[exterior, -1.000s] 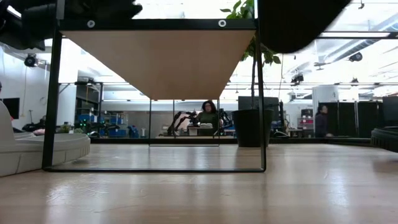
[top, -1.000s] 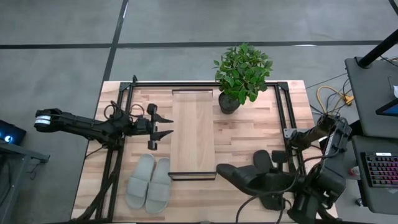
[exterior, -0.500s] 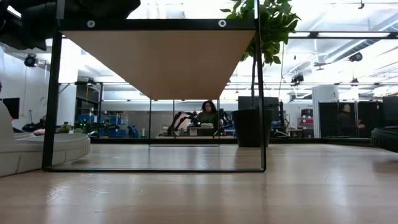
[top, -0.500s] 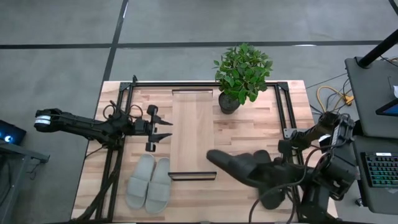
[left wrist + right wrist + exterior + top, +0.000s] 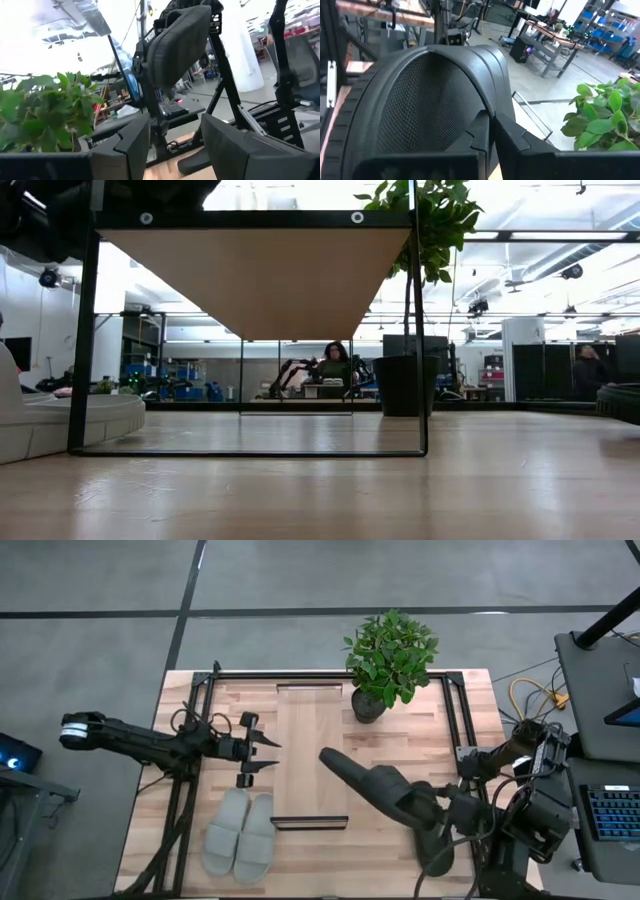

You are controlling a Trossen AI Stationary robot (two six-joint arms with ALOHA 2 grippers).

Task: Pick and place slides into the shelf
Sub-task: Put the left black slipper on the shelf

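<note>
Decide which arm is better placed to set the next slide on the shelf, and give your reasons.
The right. Its pincer already holds a dark slide in the air beside the shelf. The left pincer hangs open and empty on the shelf's other side, apart from the grey pair.

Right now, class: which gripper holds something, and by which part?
The right gripper holds a dark slide by its toe end; the left gripper is open and empty.
</note>
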